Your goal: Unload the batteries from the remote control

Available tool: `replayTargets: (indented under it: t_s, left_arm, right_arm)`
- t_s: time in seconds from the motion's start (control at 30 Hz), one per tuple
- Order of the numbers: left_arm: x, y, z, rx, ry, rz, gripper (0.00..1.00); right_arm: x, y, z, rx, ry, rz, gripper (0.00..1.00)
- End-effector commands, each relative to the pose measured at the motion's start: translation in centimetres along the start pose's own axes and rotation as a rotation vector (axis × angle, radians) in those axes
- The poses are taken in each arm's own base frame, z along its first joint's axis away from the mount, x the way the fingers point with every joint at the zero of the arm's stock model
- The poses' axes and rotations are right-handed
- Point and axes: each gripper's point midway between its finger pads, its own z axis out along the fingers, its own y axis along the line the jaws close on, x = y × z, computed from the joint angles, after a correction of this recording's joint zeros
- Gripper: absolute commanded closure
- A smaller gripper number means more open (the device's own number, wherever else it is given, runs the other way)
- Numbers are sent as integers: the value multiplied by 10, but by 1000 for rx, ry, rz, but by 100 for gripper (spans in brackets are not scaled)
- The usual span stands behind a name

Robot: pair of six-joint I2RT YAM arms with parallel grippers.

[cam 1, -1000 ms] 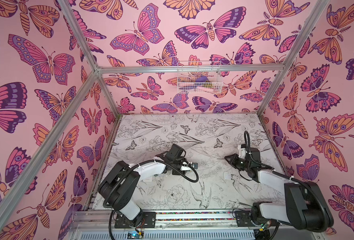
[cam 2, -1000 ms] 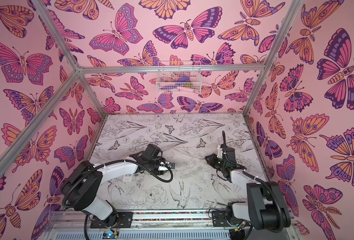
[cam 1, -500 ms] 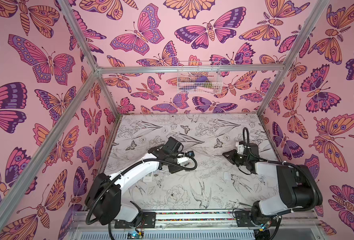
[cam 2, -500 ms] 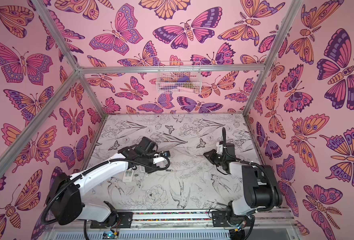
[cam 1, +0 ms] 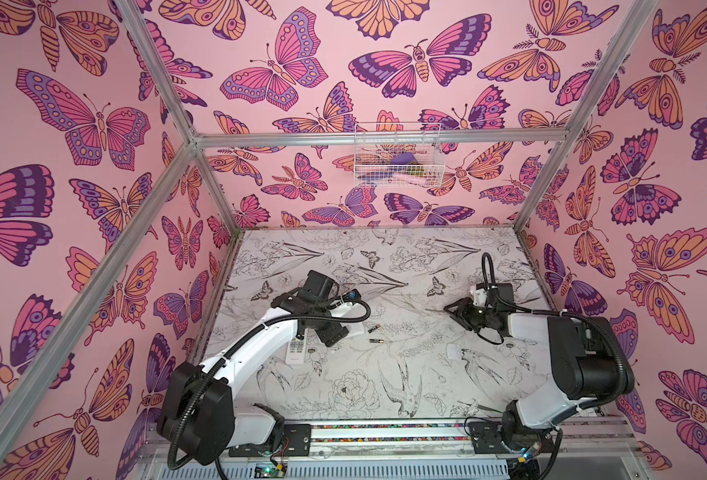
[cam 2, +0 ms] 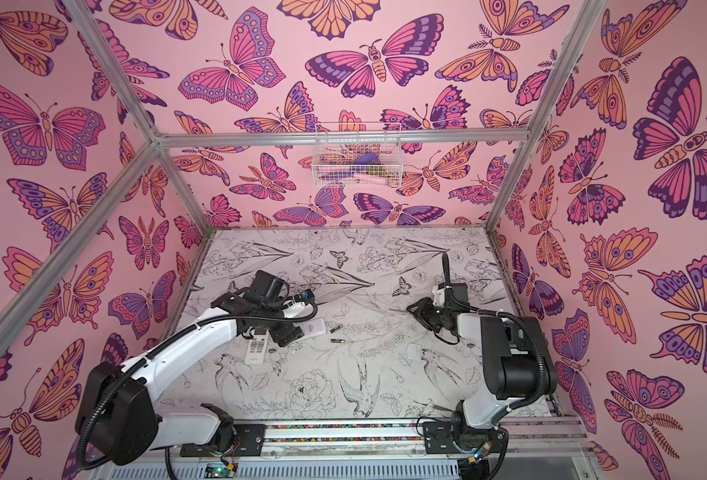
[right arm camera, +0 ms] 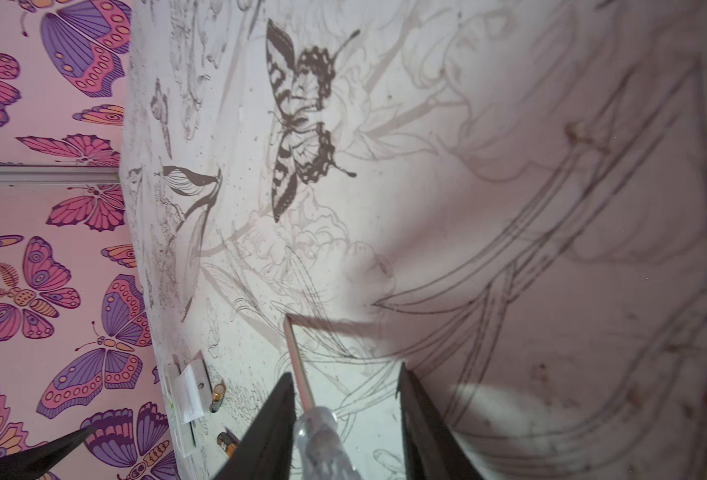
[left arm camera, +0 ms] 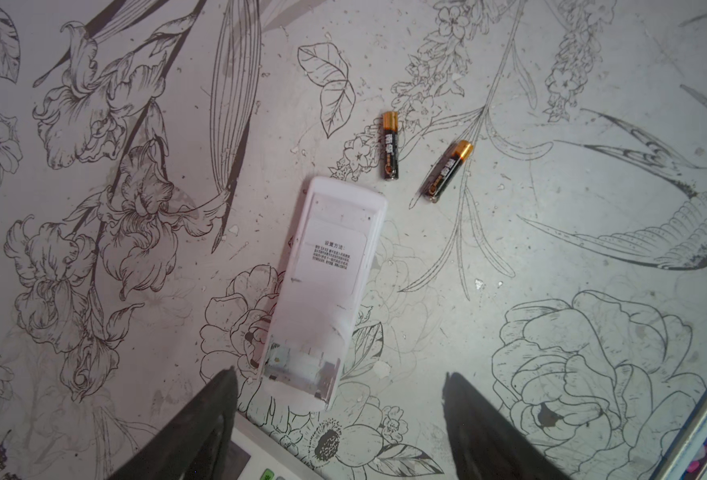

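Two black batteries with gold ends (left arm camera: 390, 145) (left arm camera: 446, 171) lie loose on the table beside a white remote control (left arm camera: 327, 286). The remote lies back up and its compartment (left arm camera: 298, 370) is uncovered. In both top views the batteries (cam 1: 371, 328) (cam 2: 337, 341) sit just right of my left gripper (cam 1: 335, 334). My left gripper (left arm camera: 338, 372) hovers open over the remote's end, holding nothing. My right gripper (right arm camera: 343, 370) is open at the right (cam 1: 453, 309). A clear-handled screwdriver (right arm camera: 318, 432) rests against one finger, with a gap to the other.
A second white remote (cam 1: 295, 353), buttons up, lies under the left arm (left arm camera: 256, 457). A small white flat piece (cam 1: 451, 353) lies in front of the right gripper. A wire basket (cam 1: 397, 156) hangs on the back wall. Pink butterfly walls enclose the table.
Both grippers have opened wider. My left gripper drew back to the left off the remote. My right arm folded upward, and its grip on the screwdriver loosened.
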Motion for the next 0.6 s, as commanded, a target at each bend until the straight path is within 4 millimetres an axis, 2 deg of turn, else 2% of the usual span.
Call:
replayTargets:
  t_s: [0.0, 0.2, 0.37, 0.47, 0.57]
  left_arm:
    - [4, 0, -8, 34, -42, -79, 18]
    - [9, 6, -8, 26, -46, -96, 17]
    - [21, 10, 2, -4, -27, -69, 13]
    - [25, 15, 3, -15, -25, -88, 12]
    - [25, 16, 3, -18, -28, -89, 12]
  right_arm:
    - [10, -22, 1, 99, 40, 1, 53]
    - [5, -24, -4, 138, 25, 3, 49]
    - [5, -31, -10, 201, 29, -16, 45]
    - [4, -28, -16, 212, 27, -43, 39]
    - [1, -37, -22, 279, 21, -70, 35]
